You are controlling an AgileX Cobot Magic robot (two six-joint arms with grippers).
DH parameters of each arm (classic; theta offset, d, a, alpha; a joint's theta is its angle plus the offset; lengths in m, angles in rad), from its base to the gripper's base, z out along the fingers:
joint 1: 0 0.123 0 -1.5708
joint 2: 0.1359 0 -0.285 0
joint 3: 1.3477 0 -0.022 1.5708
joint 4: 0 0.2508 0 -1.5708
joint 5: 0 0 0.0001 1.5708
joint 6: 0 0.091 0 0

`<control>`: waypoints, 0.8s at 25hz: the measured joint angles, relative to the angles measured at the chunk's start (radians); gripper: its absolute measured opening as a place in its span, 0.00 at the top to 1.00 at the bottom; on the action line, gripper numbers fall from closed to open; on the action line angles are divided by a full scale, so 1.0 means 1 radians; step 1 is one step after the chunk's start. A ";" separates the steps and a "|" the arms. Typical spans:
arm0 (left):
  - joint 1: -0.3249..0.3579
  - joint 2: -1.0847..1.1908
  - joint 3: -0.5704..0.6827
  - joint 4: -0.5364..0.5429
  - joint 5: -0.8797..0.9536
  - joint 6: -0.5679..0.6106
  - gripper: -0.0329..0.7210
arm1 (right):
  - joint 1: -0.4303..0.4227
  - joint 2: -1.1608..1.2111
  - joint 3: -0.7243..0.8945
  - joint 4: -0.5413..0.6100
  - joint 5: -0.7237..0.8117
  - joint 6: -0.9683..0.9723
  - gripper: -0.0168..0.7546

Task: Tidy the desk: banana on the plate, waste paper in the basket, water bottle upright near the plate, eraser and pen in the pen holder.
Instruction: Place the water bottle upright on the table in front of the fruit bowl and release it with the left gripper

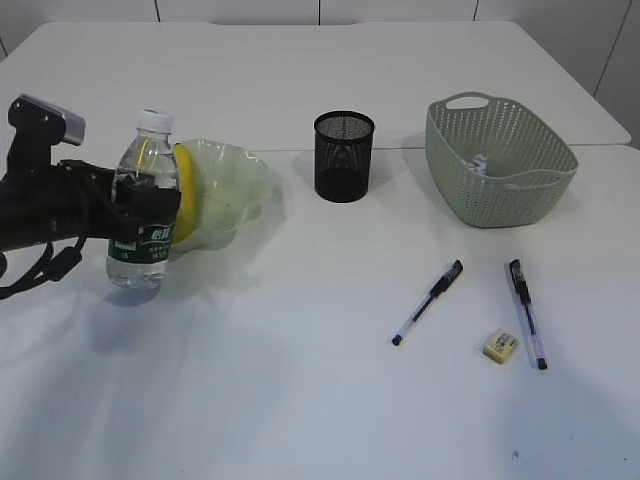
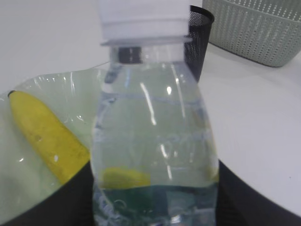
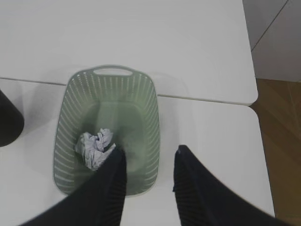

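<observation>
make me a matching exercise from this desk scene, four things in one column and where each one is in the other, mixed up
Things:
1. banana
2. waste paper
3. water bottle
4. eraser

Places:
A. loose on the table between two pens
B. on the pale green plate
C. upright in the left end effector's grip
D. inside the green basket

Pairs: 1-B, 2-D, 3-C, 4-A

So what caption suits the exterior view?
Left gripper holds water bottle upright beside plate with banana.
</observation>
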 joint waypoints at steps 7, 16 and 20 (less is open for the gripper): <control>0.000 0.052 0.000 -0.032 -0.047 0.042 0.47 | 0.000 0.000 0.000 0.000 -0.017 -0.013 0.64; 0.000 0.089 -0.001 -0.049 -0.067 0.093 0.47 | 0.000 0.000 0.000 0.000 -0.039 -0.028 0.64; 0.000 0.119 -0.002 -0.055 -0.092 0.103 0.47 | 0.000 0.000 0.000 0.000 -0.039 -0.034 0.64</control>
